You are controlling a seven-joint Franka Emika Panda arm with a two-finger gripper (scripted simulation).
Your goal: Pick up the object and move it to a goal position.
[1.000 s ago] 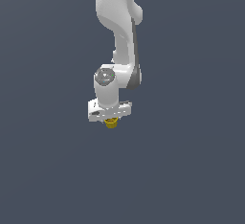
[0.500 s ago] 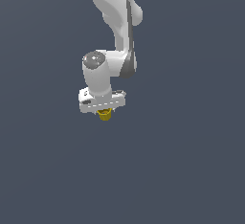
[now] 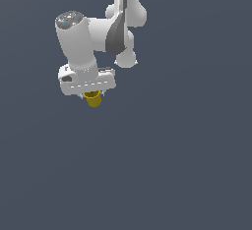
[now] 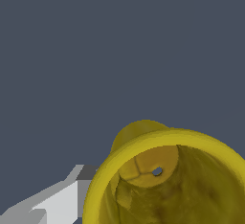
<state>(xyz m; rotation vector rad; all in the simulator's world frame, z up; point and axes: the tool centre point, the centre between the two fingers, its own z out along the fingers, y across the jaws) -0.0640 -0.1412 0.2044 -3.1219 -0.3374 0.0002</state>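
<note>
The object, a small yellow cup [image 3: 93, 99], hangs under the white gripper [image 3: 91, 95] in the exterior view, high above the grey floor. The gripper is shut on it, and most of the cup shows below the hand. In the wrist view the cup [image 4: 167, 180] fills the near corner, its hollow inside facing the camera, with one grey-white finger [image 4: 62, 196] beside its rim. The other finger is out of sight.
The white arm [image 3: 115, 27] comes down from the top of the exterior view to the hand. All around is a plain dark grey surface [image 3: 187, 165] with nothing else on it.
The arm has carried the cup up and toward the exterior view's left over the last second. The grip on it looks unchanged.
</note>
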